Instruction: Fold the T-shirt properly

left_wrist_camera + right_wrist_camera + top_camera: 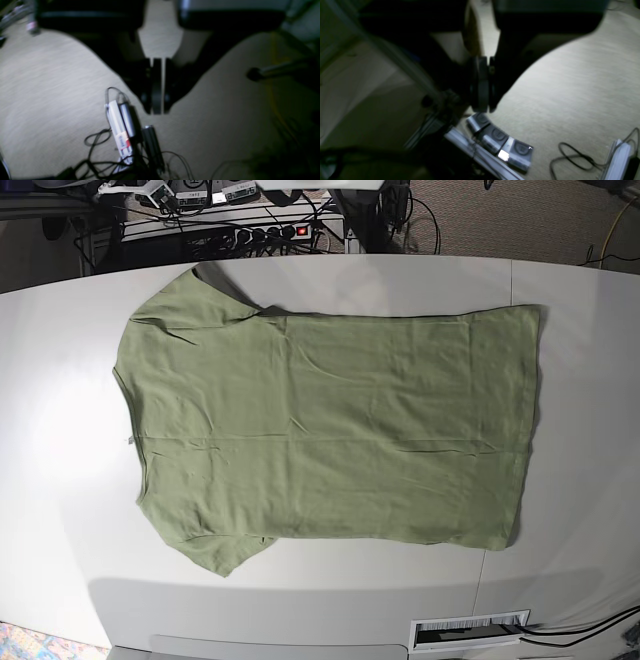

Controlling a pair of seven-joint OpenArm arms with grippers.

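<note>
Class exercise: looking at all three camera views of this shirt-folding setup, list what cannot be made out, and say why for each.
- T-shirt: underside hidden in the base view, lying flat on the table.
- Both arms: outside the base view.
- Left gripper and right gripper: shut, blurred and dark in the wrist views.
- Floor items: cables blurred; labels unreadable.

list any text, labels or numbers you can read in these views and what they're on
No text can be read in any view.
White power strip: a red and white label, too blurred to read.
White strip at the table edge: fine barcode-like marks, too small to read.
Grey adapters: round embossed marks, blurred.
T-shirt: plain, no print.
</note>
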